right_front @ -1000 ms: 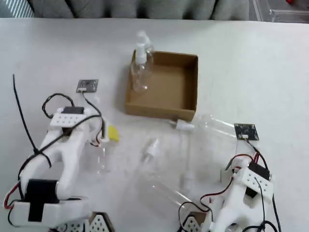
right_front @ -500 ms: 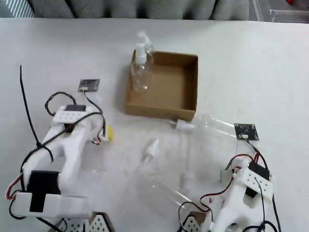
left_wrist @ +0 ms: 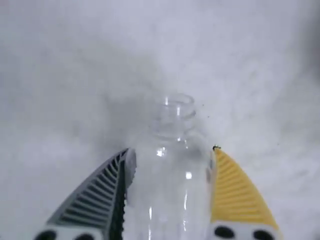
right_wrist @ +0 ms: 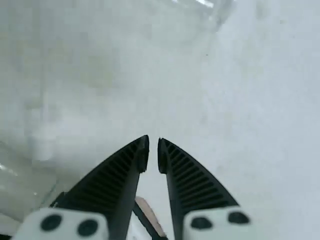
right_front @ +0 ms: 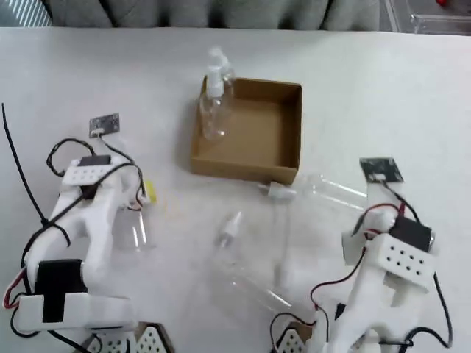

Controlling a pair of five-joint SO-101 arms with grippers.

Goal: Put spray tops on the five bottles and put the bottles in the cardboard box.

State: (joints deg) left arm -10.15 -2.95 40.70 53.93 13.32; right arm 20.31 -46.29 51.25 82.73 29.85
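Whereas a second ago it sat nearer the brown cardboard box (right_front: 243, 168), left pincer (left_wrist: 170, 152) has drawn farther off, ribbed grey and yellow fingers clamped on a clear, round, topless bottle (left_wrist: 172, 175). Right pincer (right_wrist: 152, 150), black, ribbed, closed on nothing, has advanced; a lying topped bottle (right_front: 331, 190) is just ahead.

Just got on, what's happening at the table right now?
The left end effector grips an uncapped clear bottle. The right end effector is shut and empty above the table. Two bottles with spray tops stand in the cardboard box; other bottles lie between the arms.
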